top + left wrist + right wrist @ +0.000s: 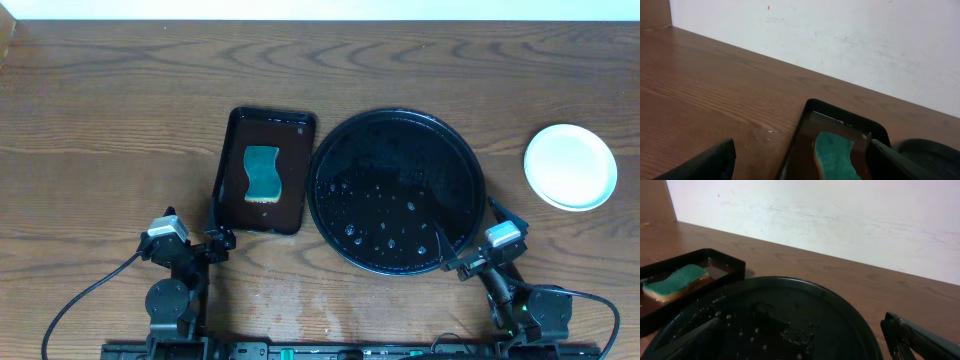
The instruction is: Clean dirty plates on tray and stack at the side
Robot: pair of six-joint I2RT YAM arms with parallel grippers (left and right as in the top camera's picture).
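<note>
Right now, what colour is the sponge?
The sponge is teal-green on top, yellow underneath; best seen in the right wrist view.

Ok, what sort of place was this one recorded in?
Probably a tabletop robot test station staged for dishwashing, not a real kitchen: a wooden table against a plain white wall, a sponge in a small rectangular tray, and a wet round black tray.

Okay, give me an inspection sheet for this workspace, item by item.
Surface: wooden table.
Job's things: round black tray wet, no plates on it; plates white, set aside at the right, count cannot be told.
Clutter: rectangular tray holding a green sponge.
Grippers: left gripper open, facing the rectangular tray; right gripper open, at the round tray's edge.
Cables: black cables trailing from the grippers.
Surroundings: white wall behind the table.
</note>
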